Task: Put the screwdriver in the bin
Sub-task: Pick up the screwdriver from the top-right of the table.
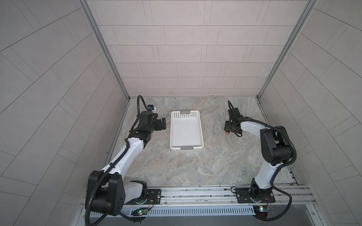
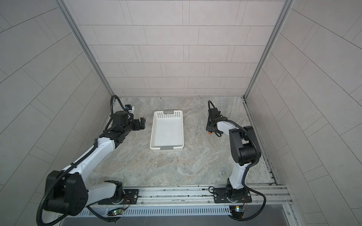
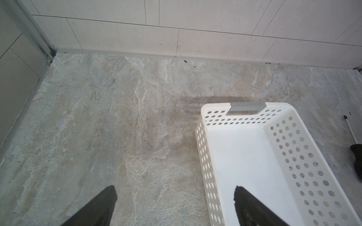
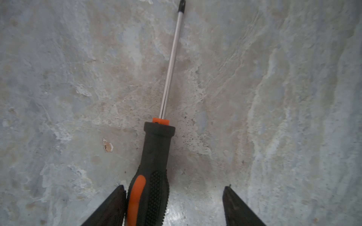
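Right wrist view shows the right claw (image 4: 174,186) part-open astride the screwdriver (image 4: 156,156) on the tabletop (image 4: 58,78), one finger (image 4: 113,205) seemingly touching it; the left claw (image 3: 174,186) hangs open, empty, by the bin (image 3: 203,117).

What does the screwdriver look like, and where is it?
On the marbled tabletop, look to the robot's right of the white bin, under the right gripper. The screwdriver lies flat there; its orange-banded black handle and thin silver shaft single it out.

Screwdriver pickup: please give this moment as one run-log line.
phase: pre-grasp | right gripper open around handle | screwdriver lying on table | left gripper open, empty | bin empty
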